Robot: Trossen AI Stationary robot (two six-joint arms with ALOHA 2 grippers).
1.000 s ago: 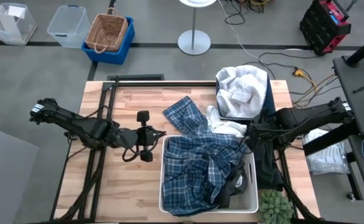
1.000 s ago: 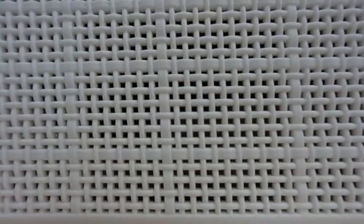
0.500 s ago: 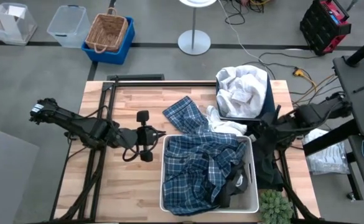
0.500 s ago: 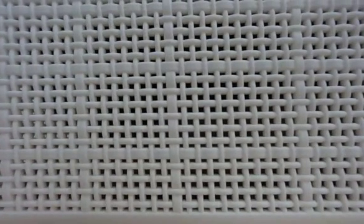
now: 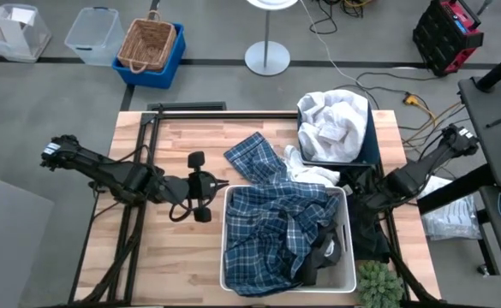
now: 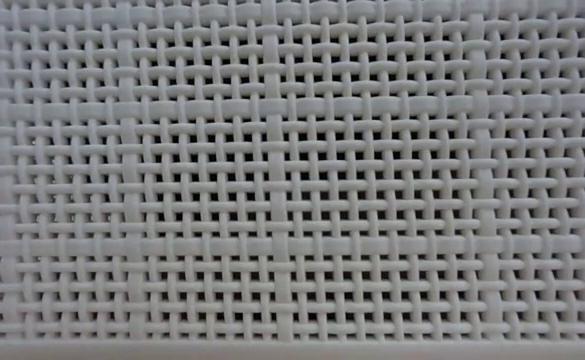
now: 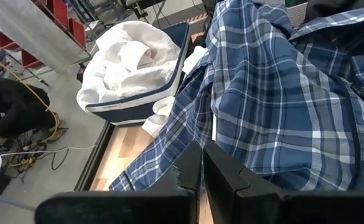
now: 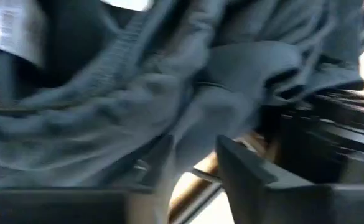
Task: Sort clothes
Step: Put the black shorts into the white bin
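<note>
High view evenly lit, sharp, soft shadows only. Low view filled by white lattice point(image 6: 292, 180), flat light. Left wrist view clear, bright. Right wrist view heavily motion-blurred, dim, overexposed patches at corners.

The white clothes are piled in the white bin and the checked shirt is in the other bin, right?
Not quite. The high view shows the white clothes piled in the navy blue bin. The checked shirt lies in the white bin.
</note>
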